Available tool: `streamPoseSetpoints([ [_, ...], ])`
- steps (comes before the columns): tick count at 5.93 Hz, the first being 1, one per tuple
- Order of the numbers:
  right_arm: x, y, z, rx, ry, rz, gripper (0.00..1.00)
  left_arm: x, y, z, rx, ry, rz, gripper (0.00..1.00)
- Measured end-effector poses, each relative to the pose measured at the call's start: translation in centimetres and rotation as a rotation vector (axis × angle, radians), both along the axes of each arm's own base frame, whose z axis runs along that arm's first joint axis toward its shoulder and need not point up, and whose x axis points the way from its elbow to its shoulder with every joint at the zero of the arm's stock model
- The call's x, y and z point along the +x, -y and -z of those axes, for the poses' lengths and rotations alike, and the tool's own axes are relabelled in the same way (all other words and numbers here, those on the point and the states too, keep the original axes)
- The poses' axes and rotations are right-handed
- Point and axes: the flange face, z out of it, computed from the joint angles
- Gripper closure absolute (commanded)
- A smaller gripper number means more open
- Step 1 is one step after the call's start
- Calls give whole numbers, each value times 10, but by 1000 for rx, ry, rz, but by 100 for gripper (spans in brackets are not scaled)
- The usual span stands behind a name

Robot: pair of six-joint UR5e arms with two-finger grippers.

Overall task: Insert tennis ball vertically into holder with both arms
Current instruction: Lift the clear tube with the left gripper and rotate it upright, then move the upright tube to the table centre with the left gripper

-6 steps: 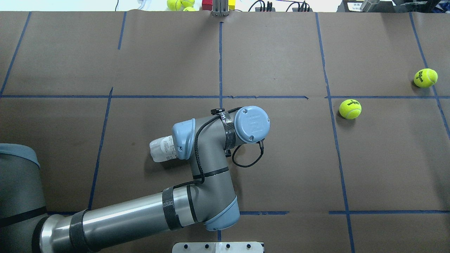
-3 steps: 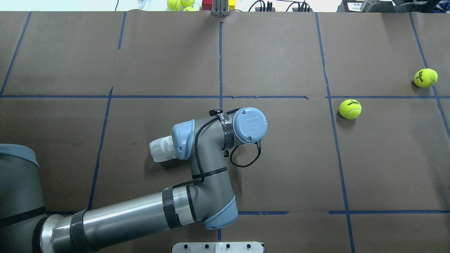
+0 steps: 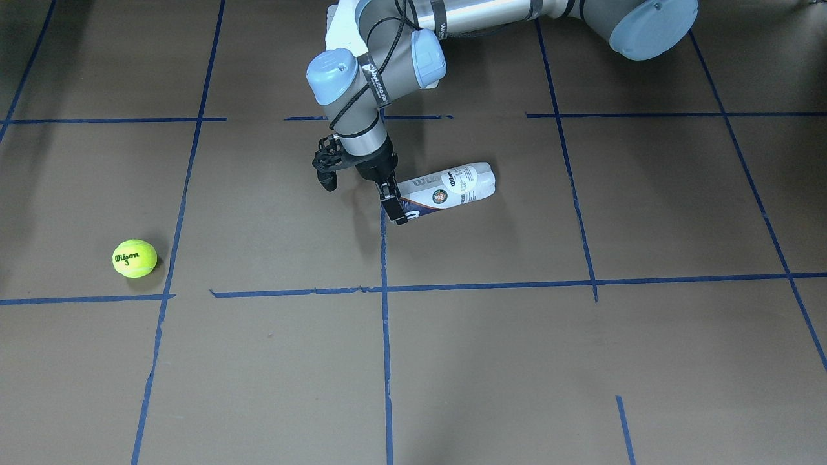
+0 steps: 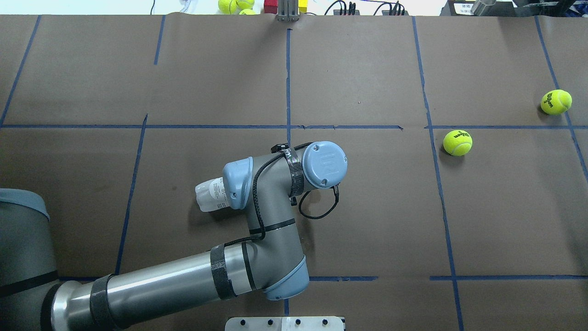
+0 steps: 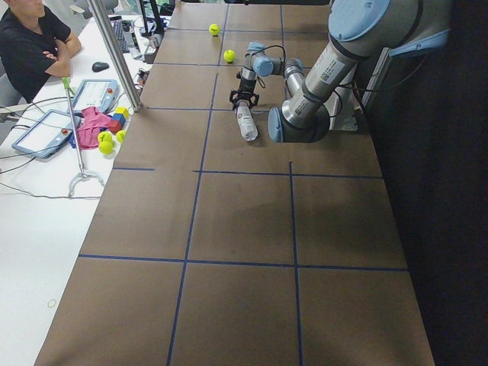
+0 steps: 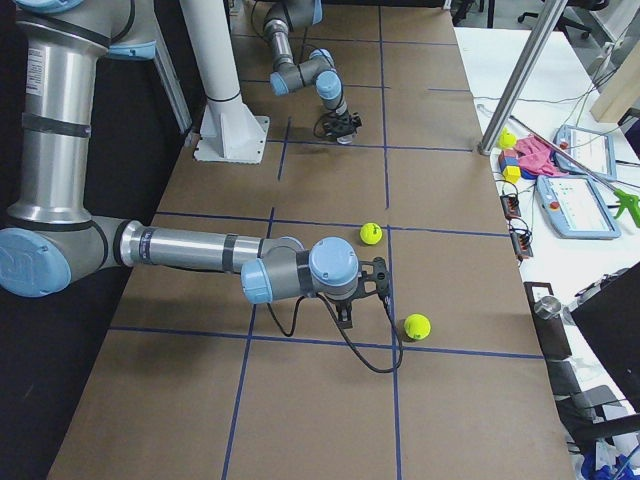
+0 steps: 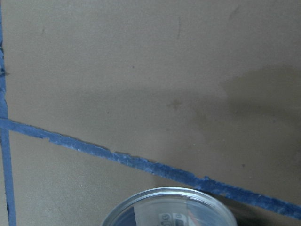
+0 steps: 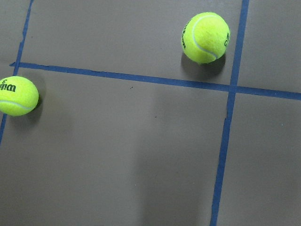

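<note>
Plainly, the tennis ball (image 6: 417,325) is lying loose near the right gripper (image 6: 345,320) and the Wilson can (image 3: 449,186) is lying sideways, mouth at the left gripper (image 3: 395,209), so uprighting and inserting are remaining; neither gripper is closed.

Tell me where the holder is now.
The holder lies on its side near the middle of the front-facing view, one end at the left gripper.

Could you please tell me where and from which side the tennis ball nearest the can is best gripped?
I'd grip the tennis ball across its widest middle, coming straight down from above: it is round and sits free on the table, so every side is alike.
</note>
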Motion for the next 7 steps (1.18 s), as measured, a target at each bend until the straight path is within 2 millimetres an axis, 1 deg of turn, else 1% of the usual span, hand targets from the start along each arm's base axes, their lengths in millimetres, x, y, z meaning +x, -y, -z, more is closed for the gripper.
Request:
streamPoseSetpoints([
  [1,0,-1,0,-1,1,1,0,-1,0,1,1,1,0,39],
  [2,0,-1,-1,-2,2,1,0,-9,0,13,13,-22,4,40],
  [3,-1,-1,-1,-2,3,1,0,-28,-2,40,38,-85,13,40],
  [4,-1,-1,-1,-2,3,1,0,-58,-8,77,68,-184,34,40],
  [5,-1,-1,0,-1,3,1,0,-92,-15,109,100,-333,73,40],
  [6,0,0,3,5,2,0,0,-119,-17,124,132,-518,118,40],
  [7,0,2,11,19,2,-2,0,-139,-16,123,153,-716,165,37],
])
